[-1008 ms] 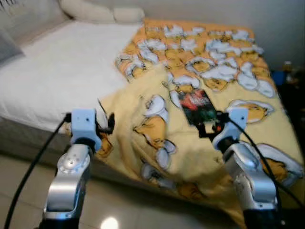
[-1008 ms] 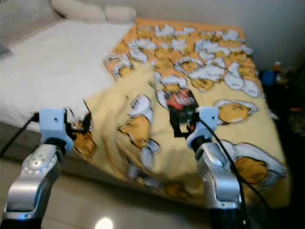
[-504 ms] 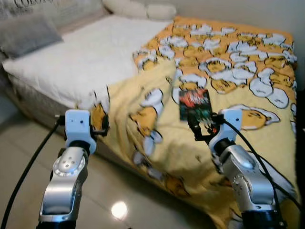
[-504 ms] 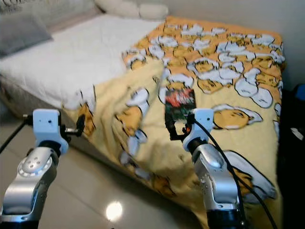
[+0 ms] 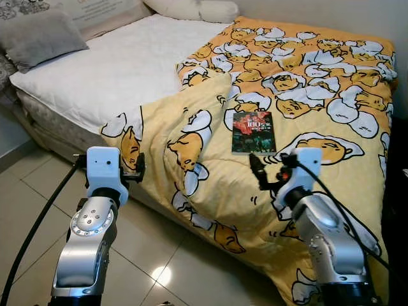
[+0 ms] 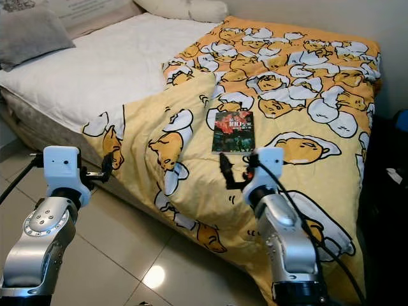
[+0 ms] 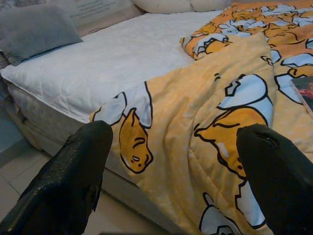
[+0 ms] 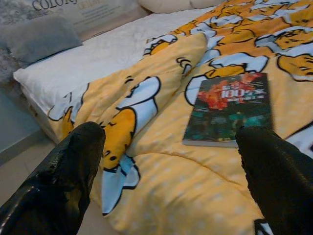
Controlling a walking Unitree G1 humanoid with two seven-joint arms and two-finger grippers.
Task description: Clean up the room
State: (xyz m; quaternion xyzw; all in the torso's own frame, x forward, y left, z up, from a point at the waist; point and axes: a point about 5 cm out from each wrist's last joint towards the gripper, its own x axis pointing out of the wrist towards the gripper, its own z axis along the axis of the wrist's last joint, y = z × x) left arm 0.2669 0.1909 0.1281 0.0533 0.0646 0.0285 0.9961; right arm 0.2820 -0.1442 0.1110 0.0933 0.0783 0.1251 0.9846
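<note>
Book (image 5: 254, 132) with a dark, white-lettered cover lies flat on the yellow cartoon-print duvet (image 5: 299, 83), near the middle of the bed's right half and just beyond the right gripper (image 8: 171, 161). That gripper's two black fingers (image 8: 63, 171) stand spread wide apart with nothing between them; in the right wrist view the book sits in the gap ahead of them, untouched. The right gripper hovers above the duvet close to the bed's near edge, its silver arm (image 5: 325, 236) reaching up from below. The left gripper (image 7: 171, 166) is likewise spread open and empty, its fingers (image 7: 73, 171) framing a fold of the duvet where it hangs over the side of the mattress. It is held out over the tiled floor (image 5: 153, 255) just short of the bed's near-left side, with a black cable (image 5: 32, 229) trailing down from the wrist. The duvet is bunched and folded back along a diagonal, leaving the white mattress (image 5: 108, 70) bare on the left half of the bed. A grey pillow (image 5: 38, 35) rests at the far left corner, and a cream pillow (image 5: 197, 9) lies along the far edge by the wall.
</note>
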